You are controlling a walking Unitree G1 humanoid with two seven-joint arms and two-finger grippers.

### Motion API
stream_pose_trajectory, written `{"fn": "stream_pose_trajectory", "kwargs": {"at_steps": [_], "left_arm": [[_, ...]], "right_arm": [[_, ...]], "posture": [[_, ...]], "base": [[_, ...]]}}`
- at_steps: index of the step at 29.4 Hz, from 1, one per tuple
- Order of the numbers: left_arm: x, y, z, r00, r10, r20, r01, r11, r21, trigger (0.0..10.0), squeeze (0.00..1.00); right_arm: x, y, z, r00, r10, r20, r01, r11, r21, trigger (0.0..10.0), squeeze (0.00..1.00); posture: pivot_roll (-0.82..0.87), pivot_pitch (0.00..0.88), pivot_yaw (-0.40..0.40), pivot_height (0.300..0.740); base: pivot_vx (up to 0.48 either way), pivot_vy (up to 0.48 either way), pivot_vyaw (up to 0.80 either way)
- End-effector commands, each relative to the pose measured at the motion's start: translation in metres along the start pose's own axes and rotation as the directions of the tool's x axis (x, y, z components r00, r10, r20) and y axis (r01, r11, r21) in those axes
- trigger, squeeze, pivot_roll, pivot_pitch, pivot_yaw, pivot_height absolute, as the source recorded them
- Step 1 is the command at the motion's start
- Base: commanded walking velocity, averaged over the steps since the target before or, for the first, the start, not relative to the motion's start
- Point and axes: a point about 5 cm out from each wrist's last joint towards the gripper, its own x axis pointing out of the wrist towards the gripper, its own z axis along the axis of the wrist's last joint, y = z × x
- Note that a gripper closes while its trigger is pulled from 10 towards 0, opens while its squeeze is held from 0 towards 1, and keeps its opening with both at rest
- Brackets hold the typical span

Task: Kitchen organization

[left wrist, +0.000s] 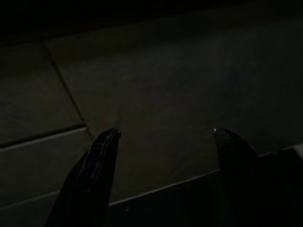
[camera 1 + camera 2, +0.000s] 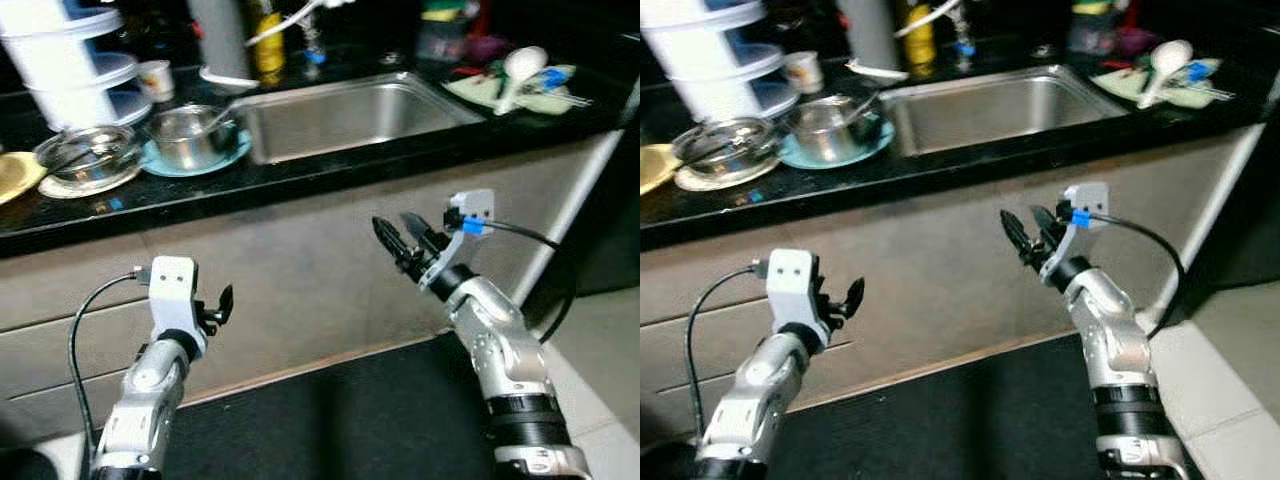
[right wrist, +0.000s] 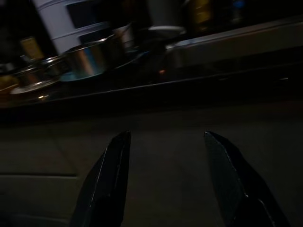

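A steel pot stands on a teal plate on the black counter, left of the steel sink. Further left, a steel bowl rests on a pale plate. My left gripper hangs open below the counter, facing the grey cabinet front. My right gripper is open too, held under the sink's front edge, empty. In the right wrist view the pot and bowl lie beyond the fingertips.
Stacked white containers, a small cup, a grey cylinder and a yellow bottle line the back. A yellow plate lies far left. A white ladle lies on a cloth right of the sink. A dark mat covers the floor.
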Motion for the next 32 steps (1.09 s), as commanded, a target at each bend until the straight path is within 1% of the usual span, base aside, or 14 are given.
{"fn": "stream_pose_trajectory", "kwargs": {"at_steps": [1,12,16,32], "left_arm": [[0.002,0.001,0.005,1.000,-0.001,0.006,0.001,1.000,0.001,10.0,0.00],[0.005,0.001,0.017,0.999,-0.006,0.044,0.005,1.000,0.010,10.0,0.00],[0.006,-0.001,0.022,0.998,-0.014,0.062,0.014,1.000,0.007,10.0,0.00],[0.008,-0.004,0.030,0.996,-0.024,0.083,0.024,1.000,0.002,10.0,0.00]], "right_arm": [[0.002,0.005,0.003,1.000,0.023,0.007,-0.023,1.000,0.013,10.0,0.00],[0.007,0.011,0.008,0.999,0.045,0.031,-0.046,0.999,0.027,10.0,0.00],[0.008,0.014,0.010,0.997,0.057,0.042,-0.058,0.998,0.030,10.0,0.00],[0.011,0.022,0.009,0.996,0.079,0.041,-0.080,0.996,0.030,10.0,0.00]], "posture": [[-0.04,0.000,0.045,0.740],[-0.04,0.000,0.045,0.740],[-0.04,0.000,0.047,0.740],[-0.04,0.000,0.048,0.740]], "base": [[0.000,0.000,0.79],[0.000,0.000,0.79],[0.000,0.000,0.59],[0.000,0.000,0.75]]}}
